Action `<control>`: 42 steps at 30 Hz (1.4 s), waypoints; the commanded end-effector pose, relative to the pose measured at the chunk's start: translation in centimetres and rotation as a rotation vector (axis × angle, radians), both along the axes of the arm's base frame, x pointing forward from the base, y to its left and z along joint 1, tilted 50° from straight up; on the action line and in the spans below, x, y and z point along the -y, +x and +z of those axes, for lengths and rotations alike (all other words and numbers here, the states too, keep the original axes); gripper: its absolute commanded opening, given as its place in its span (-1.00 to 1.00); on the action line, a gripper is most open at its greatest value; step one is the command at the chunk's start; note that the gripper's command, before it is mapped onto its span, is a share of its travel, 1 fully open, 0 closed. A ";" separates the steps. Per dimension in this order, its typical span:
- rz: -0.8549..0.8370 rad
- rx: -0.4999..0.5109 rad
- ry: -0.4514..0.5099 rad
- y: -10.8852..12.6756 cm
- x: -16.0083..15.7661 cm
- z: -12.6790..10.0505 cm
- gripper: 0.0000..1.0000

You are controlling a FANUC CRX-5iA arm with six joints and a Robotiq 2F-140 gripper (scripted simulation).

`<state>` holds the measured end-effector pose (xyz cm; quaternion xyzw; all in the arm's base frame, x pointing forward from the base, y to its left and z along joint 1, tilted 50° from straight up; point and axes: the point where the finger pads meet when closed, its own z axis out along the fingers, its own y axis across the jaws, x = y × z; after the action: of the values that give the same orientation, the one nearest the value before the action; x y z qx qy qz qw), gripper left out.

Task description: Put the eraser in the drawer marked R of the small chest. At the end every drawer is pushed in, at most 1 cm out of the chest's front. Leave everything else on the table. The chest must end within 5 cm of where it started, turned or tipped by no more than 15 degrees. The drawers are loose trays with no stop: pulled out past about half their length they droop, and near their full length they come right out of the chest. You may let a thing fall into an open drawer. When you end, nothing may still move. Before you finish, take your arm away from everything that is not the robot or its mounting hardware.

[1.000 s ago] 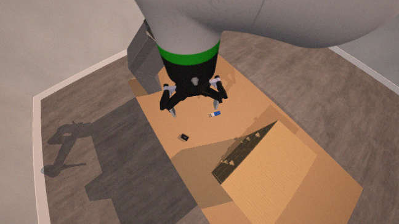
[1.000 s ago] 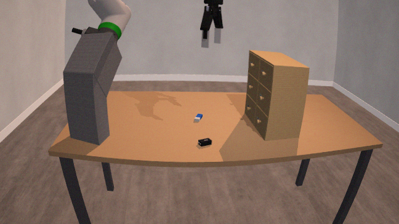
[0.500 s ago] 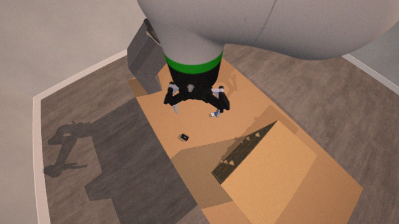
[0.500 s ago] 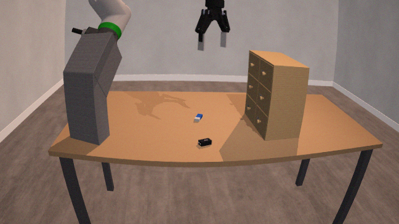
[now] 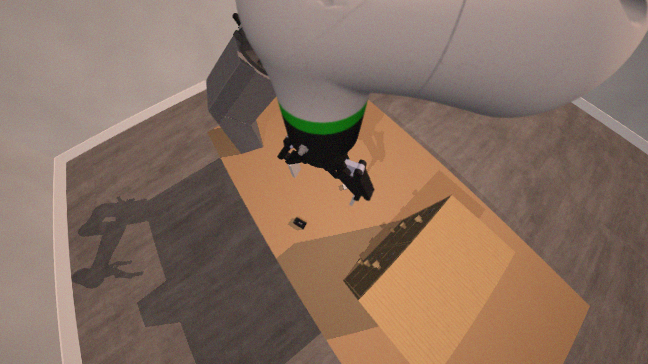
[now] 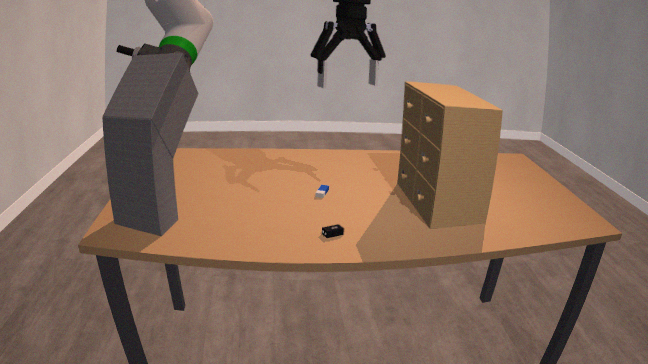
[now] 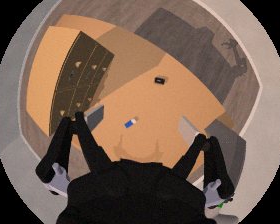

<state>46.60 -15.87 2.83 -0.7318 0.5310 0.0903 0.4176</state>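
The eraser (image 6: pixel 322 191) (image 7: pixel 130 122), blue with a white end, lies on the table. In the top view it is almost wholly hidden behind a gripper finger. The small chest (image 5: pixel 440 268) (image 6: pixel 465 168) (image 7: pixel 40 70) stands upright, with two columns of three drawers with small knobs. All drawers look pushed in. The drawer letters cannot be read, so I cannot tell which is R. My gripper (image 5: pixel 323 186) (image 6: pixel 347 79) (image 7: pixel 141 117) is open and empty, pointing down high above the table. In the wrist view the eraser shows between its fingers, far below them.
A small black block (image 5: pixel 299 223) (image 6: pixel 332 231) (image 7: pixel 160 80) lies near the table's long edge, apart from the eraser. The grey arm pedestal (image 5: pixel 240 103) (image 6: pixel 135 173) (image 7: pixel 228 150) stands at the table's end opposite the chest.
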 end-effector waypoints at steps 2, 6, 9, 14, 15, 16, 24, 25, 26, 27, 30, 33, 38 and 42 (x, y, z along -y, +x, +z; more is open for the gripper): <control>-0.120 -0.138 0.056 0.7 -0.7 -0.3 1.00; -0.199 -0.225 0.095 1.1 -1.1 -0.5 1.00; -0.239 -0.269 0.114 1.3 -1.4 -0.6 1.00; -0.319 -0.357 0.153 1.7 -1.9 -0.7 1.00; -0.339 -0.379 0.163 1.8 -2.0 -0.8 1.00; -0.358 -0.401 0.173 1.9 -2.1 -0.8 1.00; -0.515 -0.575 0.250 2.8 -3.0 -1.2 1.00; -0.534 -0.596 0.259 2.9 -3.1 -1.3 1.00; -0.534 -0.596 0.259 2.9 -3.1 -1.3 1.00; -0.534 -0.596 0.259 2.9 -3.1 -1.3 1.00; -0.591 -0.658 0.287 3.2 -3.5 -1.4 1.00; -0.646 -0.720 0.314 3.5 -3.8 -1.5 1.00; -0.735 -0.817 0.357 4.0 -4.3 -1.7 1.00; -0.802 -0.892 0.390 4.3 -4.7 -1.9 1.00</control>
<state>50.51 -11.57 1.11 -0.3307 0.8405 0.3010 0.3059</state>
